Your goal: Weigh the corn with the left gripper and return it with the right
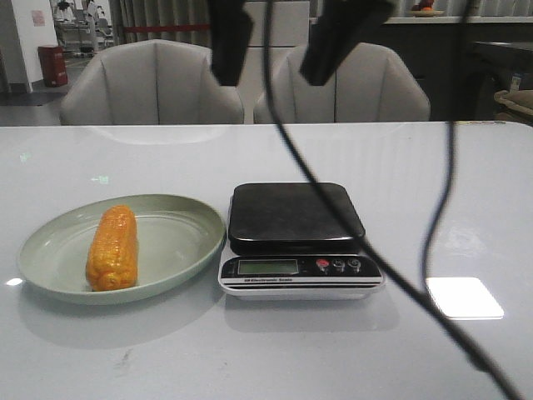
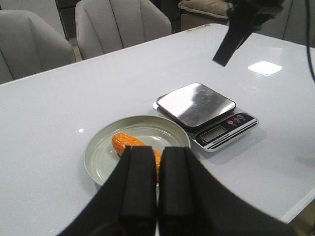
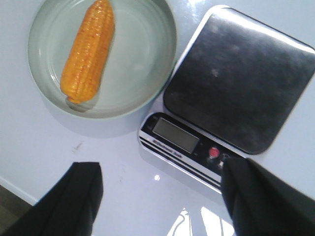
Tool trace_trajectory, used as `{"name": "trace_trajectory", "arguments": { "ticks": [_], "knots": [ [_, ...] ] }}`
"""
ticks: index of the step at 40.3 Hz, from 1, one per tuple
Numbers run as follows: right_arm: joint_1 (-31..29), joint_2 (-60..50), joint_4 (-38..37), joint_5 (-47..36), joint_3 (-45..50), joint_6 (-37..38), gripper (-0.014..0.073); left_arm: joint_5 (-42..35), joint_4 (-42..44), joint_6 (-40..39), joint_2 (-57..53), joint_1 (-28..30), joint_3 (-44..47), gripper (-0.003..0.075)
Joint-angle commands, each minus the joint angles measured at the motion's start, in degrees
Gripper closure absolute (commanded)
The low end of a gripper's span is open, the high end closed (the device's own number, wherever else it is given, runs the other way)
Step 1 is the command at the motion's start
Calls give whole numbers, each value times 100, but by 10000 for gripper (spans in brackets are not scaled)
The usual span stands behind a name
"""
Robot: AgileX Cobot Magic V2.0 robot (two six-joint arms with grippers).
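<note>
The corn [image 1: 112, 247], an orange-yellow cob, lies on the left half of a pale green plate [image 1: 179, 225]. A black kitchen scale [image 1: 296, 217] stands just right of the plate, its platform bare. My left gripper [image 2: 157, 150] is shut and empty, high above the table on the near left, and the corn [image 2: 129, 142] shows just past its fingertips. My right gripper [image 3: 160, 164] is open wide and empty, high above the scale's front edge [image 3: 177, 142]. Its two fingers hang at the top of the front view [image 1: 273, 83]. The right wrist view shows the corn [image 3: 88, 51] whole.
Two grey chairs [image 1: 154, 83] stand behind the table's far edge. Black cables [image 1: 433, 225] hang across the right part of the front view. A bright patch of light [image 1: 464, 297] lies on the white table right of the scale.
</note>
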Motion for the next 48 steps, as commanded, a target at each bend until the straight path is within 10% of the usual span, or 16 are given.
{"name": "trace_trajectory", "arguments": {
  "ticks": [1,48],
  "knots": [
    [-256,-784,171,-266,334,-366,-3,-440,33,2,82,7,-134,590],
    [-632,-7649,-266,-2233,5528,-791,-3,-440,33,2,82,7,-134,590]
  ]
}}
